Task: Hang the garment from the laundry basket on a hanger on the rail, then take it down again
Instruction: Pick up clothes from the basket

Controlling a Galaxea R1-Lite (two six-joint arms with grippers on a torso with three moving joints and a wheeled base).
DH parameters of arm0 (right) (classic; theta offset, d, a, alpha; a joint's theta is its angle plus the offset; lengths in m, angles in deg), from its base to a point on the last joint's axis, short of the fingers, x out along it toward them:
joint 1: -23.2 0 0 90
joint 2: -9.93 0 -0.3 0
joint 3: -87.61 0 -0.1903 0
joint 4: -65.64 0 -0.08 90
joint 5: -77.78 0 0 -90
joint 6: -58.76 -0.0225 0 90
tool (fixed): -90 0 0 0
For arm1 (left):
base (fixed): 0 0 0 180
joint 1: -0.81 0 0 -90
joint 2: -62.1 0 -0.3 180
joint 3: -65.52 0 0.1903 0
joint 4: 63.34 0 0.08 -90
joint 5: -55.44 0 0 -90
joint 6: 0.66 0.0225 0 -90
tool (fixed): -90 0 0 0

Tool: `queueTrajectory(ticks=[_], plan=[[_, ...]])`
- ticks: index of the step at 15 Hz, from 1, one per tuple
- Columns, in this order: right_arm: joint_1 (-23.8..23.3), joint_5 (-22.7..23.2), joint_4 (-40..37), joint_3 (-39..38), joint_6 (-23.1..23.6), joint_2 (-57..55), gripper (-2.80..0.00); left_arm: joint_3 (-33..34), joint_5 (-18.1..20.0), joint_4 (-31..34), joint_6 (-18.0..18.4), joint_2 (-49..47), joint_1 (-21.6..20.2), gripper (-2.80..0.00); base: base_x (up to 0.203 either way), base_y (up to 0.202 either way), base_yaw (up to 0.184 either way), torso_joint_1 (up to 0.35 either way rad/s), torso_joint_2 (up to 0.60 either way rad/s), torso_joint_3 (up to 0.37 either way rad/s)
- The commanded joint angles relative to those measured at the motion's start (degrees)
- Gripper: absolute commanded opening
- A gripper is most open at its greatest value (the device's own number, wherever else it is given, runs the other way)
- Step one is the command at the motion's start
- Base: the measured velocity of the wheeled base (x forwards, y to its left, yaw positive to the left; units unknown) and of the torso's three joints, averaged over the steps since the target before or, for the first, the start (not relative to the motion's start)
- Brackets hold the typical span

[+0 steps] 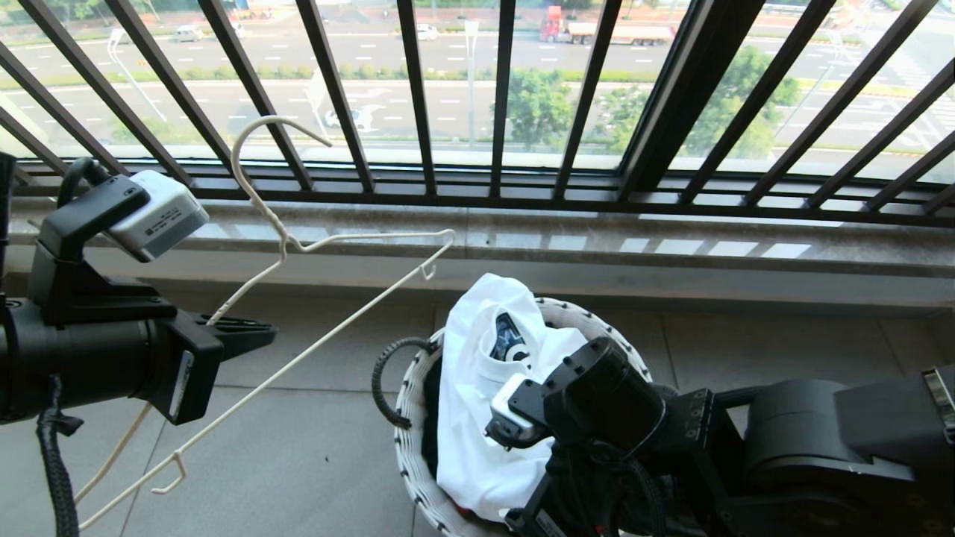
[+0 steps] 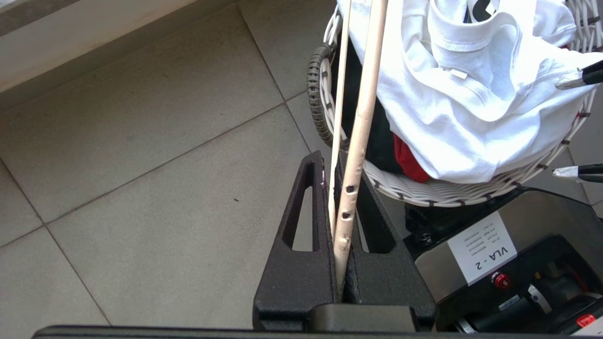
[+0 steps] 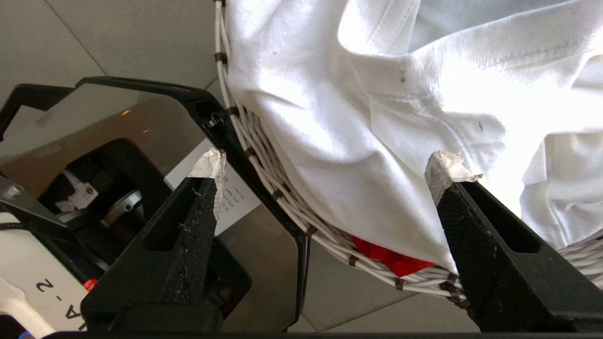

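- Left gripper at 9 o'clock in the head view, held above the floor tiles; jaws pressed together on 1 wire arm of the hanger.
- Left wrist view confirms it: the hanger's wire runs up between the 2 closed black fingers.
- Hanger is thin, cream-white, tilted, hook toward 11 o'clock against the window railing; its lower end hangs toward 7 o'clock, a small notch hook showing near each end of its long bar.
- Laundry basket sits on the tiles at about 6 o'clock, round, white woven, dark looped handle on its 9 o'clock side.
- Garment, the white T-shirt, lies heaped in the laundry basket and lies inside the near rim; a bit of dark chest print shows in a fold near the top.
- Something red and something black lie under the garment.
- Right gripper is down at the laundry basket's near edge, about 5 o'clock in the head view; jaws spread wide, holding nothing.
- Right wrist view: both fingertips are wrapped in white tape; one is over the garment's cloth, the other outside the rim, over the robot base.
- Stone sill runs below the window railing.
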Motion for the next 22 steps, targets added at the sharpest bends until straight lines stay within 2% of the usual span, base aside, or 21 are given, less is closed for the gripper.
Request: queueTrajectory(ticks=[1,5,9,13,16,17,22], plan=[[-1.34,-0.33,3.79,0.12,-0.03,1.83,0.00,-0.16,-0.01,0.13,0.05,1.15,0.02,-2.80,0.000,0.000,0.000,0.000,0.00,0.000],[-3.90,-0.80,15.27,0.68,-0.27,-1.98,0.00,-0.77,-0.19,0.43,0.05,3.29,-0.01,-2.80,0.000,0.000,0.000,0.000,0.00,0.000],[-8.79,-0.73,23.41,1.08,-0.06,-5.15,0.00,-0.68,-0.19,0.43,0.14,3.24,-0.01,-2.80,0.000,0.000,0.000,0.000,0.00,0.000],[-11.67,-0.41,23.81,3.83,-0.07,-7.71,0.00,-0.52,-0.19,0.38,0.14,2.62,0.08,-2.80,0.000,0.000,0.000,0.000,0.00,0.000],[-11.76,-0.15,23.90,4.01,-0.07,-8.40,0.00,-0.42,-0.19,0.35,0.14,2.41,0.13,-2.80,0.000,0.000,0.000,0.000,0.00,0.000],[-11.70,-0.15,23.99,4.01,-0.07,-8.67,-2.80,-0.33,-0.19,0.35,0.14,2.41,0.08,-2.80,0.000,0.000,0.000,0.000,0.00,0.000],[-10.68,-0.21,23.70,3.39,0.06,-7.58,-2.80,-0.33,-0.19,0.35,0.14,2.41,0.15,-2.80,0.000,0.000,0.000,0.000,0.00,0.000]])
